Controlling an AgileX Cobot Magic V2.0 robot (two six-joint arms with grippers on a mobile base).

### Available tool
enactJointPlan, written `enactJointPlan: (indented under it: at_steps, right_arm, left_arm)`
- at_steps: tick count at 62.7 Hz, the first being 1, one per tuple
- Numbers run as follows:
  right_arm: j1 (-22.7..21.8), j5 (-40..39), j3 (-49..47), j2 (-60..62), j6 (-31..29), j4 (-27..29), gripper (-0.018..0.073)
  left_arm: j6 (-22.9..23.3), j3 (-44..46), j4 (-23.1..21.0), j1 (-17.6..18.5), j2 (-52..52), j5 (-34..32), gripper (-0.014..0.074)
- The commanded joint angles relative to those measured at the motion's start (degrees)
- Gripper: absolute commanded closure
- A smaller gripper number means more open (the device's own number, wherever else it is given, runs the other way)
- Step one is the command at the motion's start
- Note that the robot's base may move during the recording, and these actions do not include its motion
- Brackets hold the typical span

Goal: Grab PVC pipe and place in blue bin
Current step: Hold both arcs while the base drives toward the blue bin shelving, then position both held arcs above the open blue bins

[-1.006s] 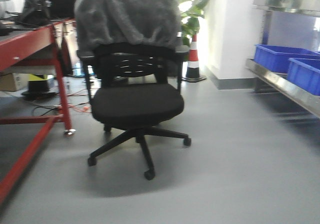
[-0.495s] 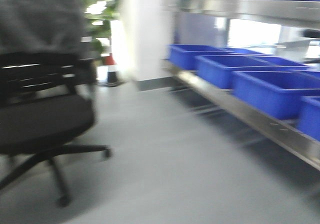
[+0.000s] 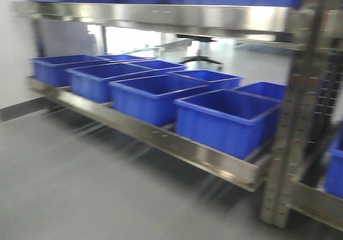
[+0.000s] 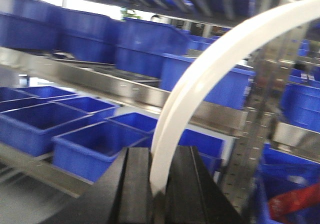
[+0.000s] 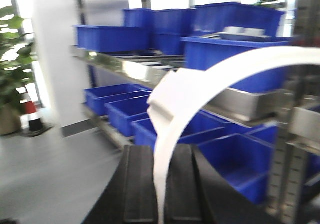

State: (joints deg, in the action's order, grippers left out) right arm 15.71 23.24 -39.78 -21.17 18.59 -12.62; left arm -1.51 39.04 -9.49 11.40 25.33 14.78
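In the right wrist view my right gripper (image 5: 161, 153) is shut on the PVC pipe (image 5: 170, 99), a white curved piece with a thicker stepped collar that arcs up to the right. In the left wrist view my left gripper (image 4: 159, 155) is shut on a curved white strip (image 4: 200, 79) with a flat face and a cream edge. Several open blue bins (image 3: 225, 119) stand in a row on a low steel shelf (image 3: 161, 139). They also show below the left gripper (image 4: 95, 144) and beyond the right gripper (image 5: 235, 159). Neither gripper shows in the front view.
A perforated steel upright (image 3: 295, 117) holds the rack at the right. An upper shelf (image 3: 161, 16) carries more blue bins. Grey floor (image 3: 69, 181) lies in front of the rack. A potted plant (image 5: 12, 59) and a traffic cone (image 5: 32, 116) stand at the far left.
The front view has swung right, away from the black office chair and red table, past the white pillar, onto the rack of blue bins, which is now closer.
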Motion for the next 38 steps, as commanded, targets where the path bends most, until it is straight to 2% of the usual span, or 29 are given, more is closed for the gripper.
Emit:
enactJointPlan:
  at_steps: [1, 38]
  right_arm:
    - [0.21, -1.15, 0.08, 0.22, -0.19, -0.83, 0.0721]
    - [0.21, -1.15, 0.08, 0.22, -0.19, -0.83, 0.0721]
  left_arm:
    - [0.15, 0.12, -0.45, 0.24, -0.32, -1.2, 0.0707]
    - [0.15, 0.12, -0.45, 0.24, -0.32, -1.2, 0.0707]
